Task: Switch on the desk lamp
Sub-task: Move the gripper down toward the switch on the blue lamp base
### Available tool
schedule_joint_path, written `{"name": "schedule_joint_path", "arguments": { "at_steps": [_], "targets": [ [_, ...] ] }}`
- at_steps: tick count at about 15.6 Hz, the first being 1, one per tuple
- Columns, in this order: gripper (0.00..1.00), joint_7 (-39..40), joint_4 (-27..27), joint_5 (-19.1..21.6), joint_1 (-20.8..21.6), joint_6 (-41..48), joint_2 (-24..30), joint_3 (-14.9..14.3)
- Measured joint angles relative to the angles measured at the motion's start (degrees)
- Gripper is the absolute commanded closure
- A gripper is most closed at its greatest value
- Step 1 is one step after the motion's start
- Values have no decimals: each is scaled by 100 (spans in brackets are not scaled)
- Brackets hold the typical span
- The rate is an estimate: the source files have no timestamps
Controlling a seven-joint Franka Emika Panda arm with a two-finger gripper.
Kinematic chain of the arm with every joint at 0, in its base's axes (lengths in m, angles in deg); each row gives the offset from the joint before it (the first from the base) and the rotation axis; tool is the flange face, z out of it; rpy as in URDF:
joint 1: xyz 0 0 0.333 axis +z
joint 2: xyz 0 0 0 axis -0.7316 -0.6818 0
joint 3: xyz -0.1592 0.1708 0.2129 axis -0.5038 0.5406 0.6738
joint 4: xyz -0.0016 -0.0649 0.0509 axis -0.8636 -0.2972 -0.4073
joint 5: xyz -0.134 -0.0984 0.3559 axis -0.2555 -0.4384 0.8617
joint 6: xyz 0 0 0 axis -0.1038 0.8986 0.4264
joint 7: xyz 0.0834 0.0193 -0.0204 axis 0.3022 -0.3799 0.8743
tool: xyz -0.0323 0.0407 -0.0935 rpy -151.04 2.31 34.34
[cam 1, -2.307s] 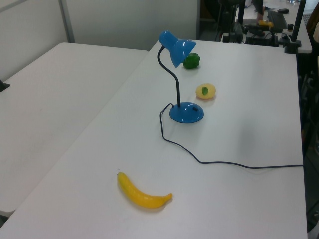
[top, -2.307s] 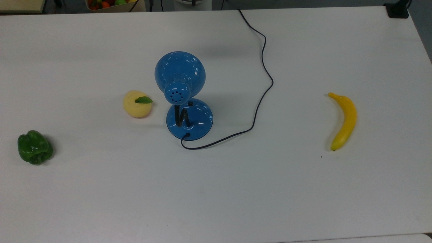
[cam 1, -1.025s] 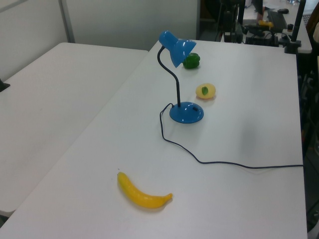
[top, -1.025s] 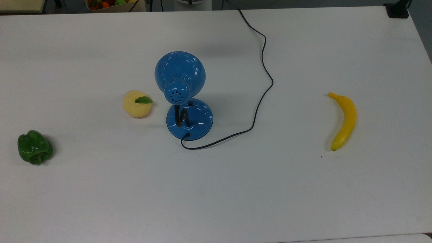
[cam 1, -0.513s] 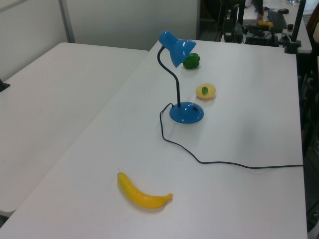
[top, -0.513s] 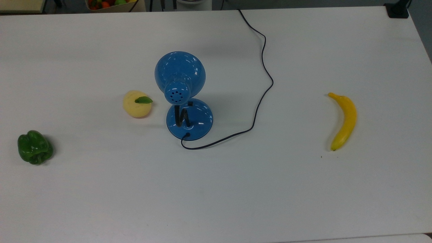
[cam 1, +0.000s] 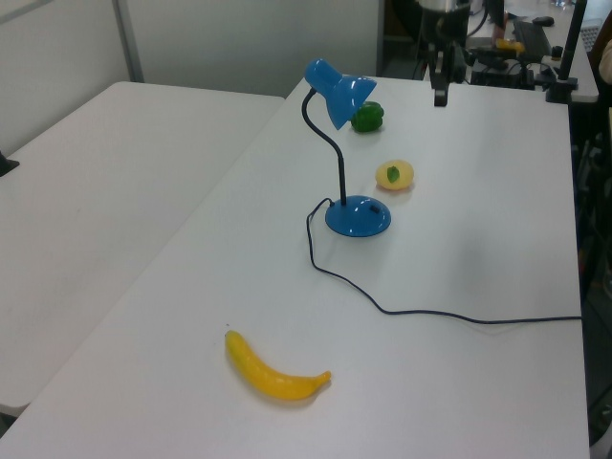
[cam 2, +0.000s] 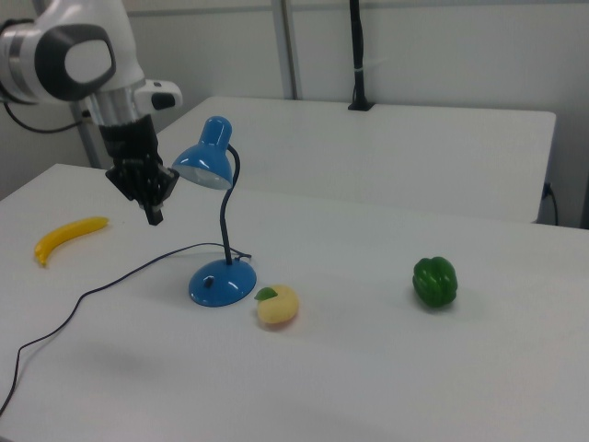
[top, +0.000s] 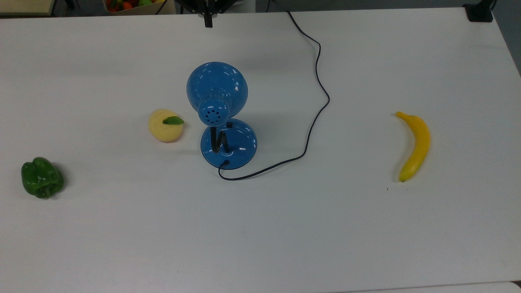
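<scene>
The desk lamp [top: 222, 122] stands on the table [top: 285, 228] beside a yellow fruit [top: 165, 125]. The hand [cam 2: 154, 214], fingers pressed together, hangs in the air apart from the lamp. A banana [top: 414, 145] and green pepper [top: 42, 178] lie well apart.

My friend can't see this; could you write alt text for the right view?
A robot arm's gripper hangs above a white table, beside a blue desk lamp. A yellow fruit, green pepper and banana lie around.

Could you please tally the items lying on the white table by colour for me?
Blue: 1, the desk lamp
Yellow: 2, the banana and the round yellow fruit
Green: 1, the bell pepper
Total: 4
</scene>
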Motion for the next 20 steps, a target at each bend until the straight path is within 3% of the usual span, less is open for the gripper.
{"name": "schedule_joint_path", "arguments": {
  "at_steps": [2, 6, 8, 14, 20],
  "targets": [
    [100, -114, -559, 2, 11, -550, 101, 10],
    [100, -438, -1865, 1, 106, -2448, 63, 36],
    [100, -540, -2243, 1, 168, -3182, -66, 41],
    [100, -589, -2363, -4, 195, -4601, -826, 42],
    [100, -593, -2283, -4, 161, -5454, -1174, 42]
  ]
}}
